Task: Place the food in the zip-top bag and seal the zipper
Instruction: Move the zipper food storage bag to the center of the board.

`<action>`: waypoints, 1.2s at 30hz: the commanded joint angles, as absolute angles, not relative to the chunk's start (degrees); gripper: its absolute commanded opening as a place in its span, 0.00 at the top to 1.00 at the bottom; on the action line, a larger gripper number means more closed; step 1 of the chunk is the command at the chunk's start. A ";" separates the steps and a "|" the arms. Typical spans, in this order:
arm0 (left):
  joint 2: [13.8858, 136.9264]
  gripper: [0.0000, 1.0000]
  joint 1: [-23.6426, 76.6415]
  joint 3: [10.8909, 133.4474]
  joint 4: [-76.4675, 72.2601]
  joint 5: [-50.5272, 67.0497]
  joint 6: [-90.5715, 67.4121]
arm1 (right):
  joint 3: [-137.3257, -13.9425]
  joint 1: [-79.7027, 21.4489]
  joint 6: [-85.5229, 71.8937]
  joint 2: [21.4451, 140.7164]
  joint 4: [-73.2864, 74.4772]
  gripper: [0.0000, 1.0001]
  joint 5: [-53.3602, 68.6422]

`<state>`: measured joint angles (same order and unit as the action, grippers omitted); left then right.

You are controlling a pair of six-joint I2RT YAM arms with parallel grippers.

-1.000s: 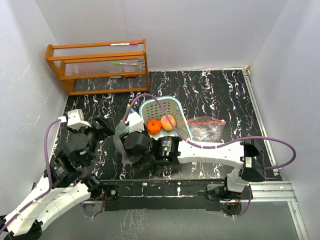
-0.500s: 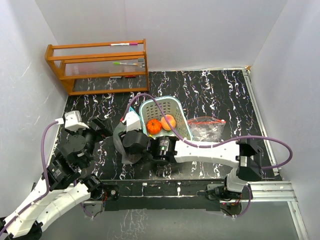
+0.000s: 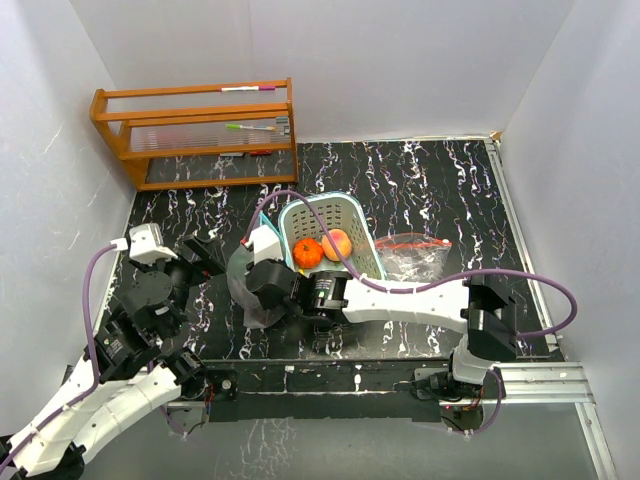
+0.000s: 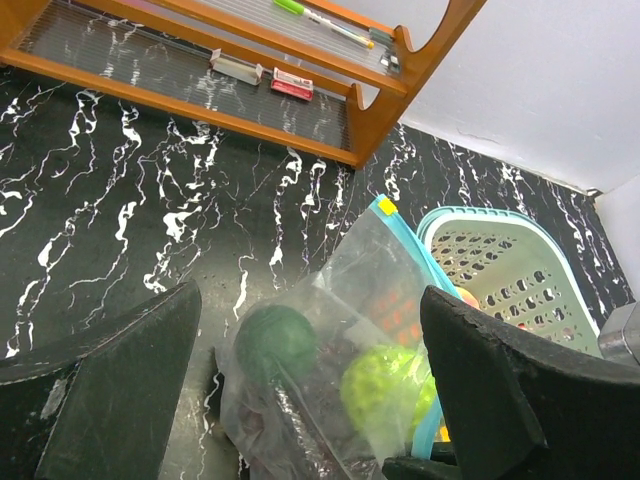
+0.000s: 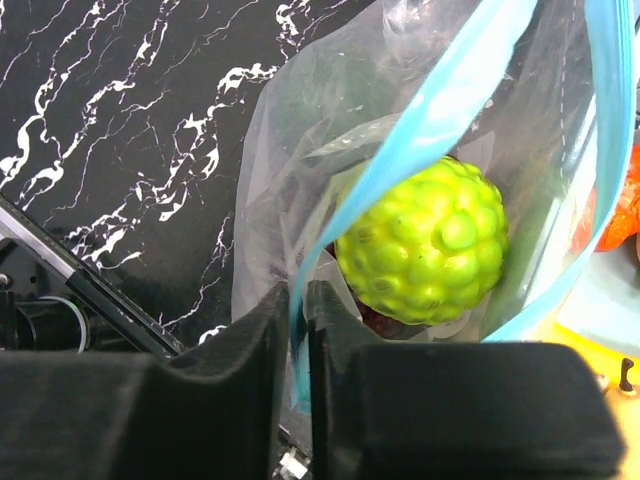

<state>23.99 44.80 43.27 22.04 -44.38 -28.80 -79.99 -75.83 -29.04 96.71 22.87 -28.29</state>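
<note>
Evidently the right gripper (image 5: 298,300) nips the bag (image 5: 290,170) at lower centre, likely to seal the food (image 5: 430,240) inside; left gripper (image 4: 310,390) gapes wide, empty, above it.

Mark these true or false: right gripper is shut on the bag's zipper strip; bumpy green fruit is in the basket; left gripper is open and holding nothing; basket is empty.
1. The right gripper is shut on the blue zipper strip of the zip-top bag. True.
2. The bumpy green fruit lies in the basket. False: it is inside the zip-top bag.
3. The left gripper is open and holds nothing. True: its fingers stand wide apart, facing the bag.
4. The basket is empty. False: an orange piece and a peach piece lie in it.
</note>
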 commanded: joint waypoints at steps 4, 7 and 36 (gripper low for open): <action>23.37 0.10 44.64 43.15 22.81 -46.03 -28.66 | -86.91 -75.67 -28.30 94.54 31.19 0.91 -26.26; 23.47 0.10 44.65 43.00 22.24 -46.31 -28.57 | -91.27 -75.67 -26.03 92.80 37.76 0.92 -21.33; 31.83 0.03 44.66 30.43 -2.32 -31.23 -25.11 | -67.26 -74.99 -34.53 65.88 43.69 0.85 -17.31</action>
<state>33.58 44.80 34.61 4.10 -33.82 -25.91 -67.88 -75.24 -32.99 67.59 46.33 -15.49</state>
